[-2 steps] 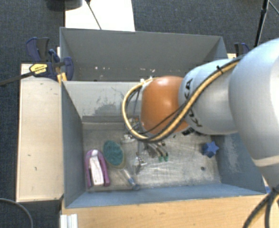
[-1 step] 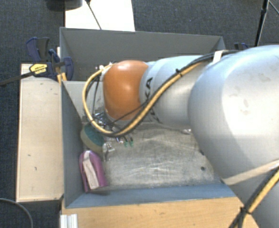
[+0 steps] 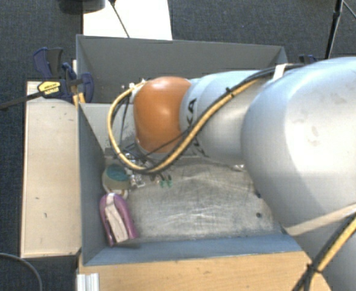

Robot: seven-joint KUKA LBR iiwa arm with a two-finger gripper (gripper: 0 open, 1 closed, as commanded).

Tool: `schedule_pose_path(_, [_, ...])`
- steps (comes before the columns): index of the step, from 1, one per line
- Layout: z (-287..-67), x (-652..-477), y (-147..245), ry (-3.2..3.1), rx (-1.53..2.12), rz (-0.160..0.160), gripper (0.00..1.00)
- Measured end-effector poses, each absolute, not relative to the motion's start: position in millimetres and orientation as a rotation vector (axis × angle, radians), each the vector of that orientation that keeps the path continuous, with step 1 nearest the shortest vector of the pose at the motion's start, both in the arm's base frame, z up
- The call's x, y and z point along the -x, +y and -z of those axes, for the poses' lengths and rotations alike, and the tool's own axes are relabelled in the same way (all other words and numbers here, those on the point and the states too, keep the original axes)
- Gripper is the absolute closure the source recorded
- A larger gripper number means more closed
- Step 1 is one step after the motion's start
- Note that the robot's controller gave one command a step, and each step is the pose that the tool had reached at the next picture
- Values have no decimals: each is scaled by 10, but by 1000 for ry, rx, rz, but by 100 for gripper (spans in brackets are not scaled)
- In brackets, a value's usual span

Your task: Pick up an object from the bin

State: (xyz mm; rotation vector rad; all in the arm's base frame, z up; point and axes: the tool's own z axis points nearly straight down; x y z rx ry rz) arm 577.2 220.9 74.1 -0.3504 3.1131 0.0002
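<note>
Arm point(image 3: 299, 150) low over left side of bin point(image 3: 178, 59) | tool point(image 3: 133, 164) beside teal disc point(image 3: 115, 176), its grip cannot be told | purple packet point(image 3: 117, 218) lies in near-left corner

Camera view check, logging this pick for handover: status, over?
Gripper low in bin, left side, beneath orange wrist cover. Teal round thing just beside it, not seen held. Purple-pink thing lies along left wall, clear of it.
</note>
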Motion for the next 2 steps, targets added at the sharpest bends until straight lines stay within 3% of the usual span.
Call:
schedule_pose_path(1, [-1959, -5835, 2149, 3108, 364, -3, 100])
schedule_pose_path(2, [-2984, -5889, 2259, 2923, 1123, -1, 100])
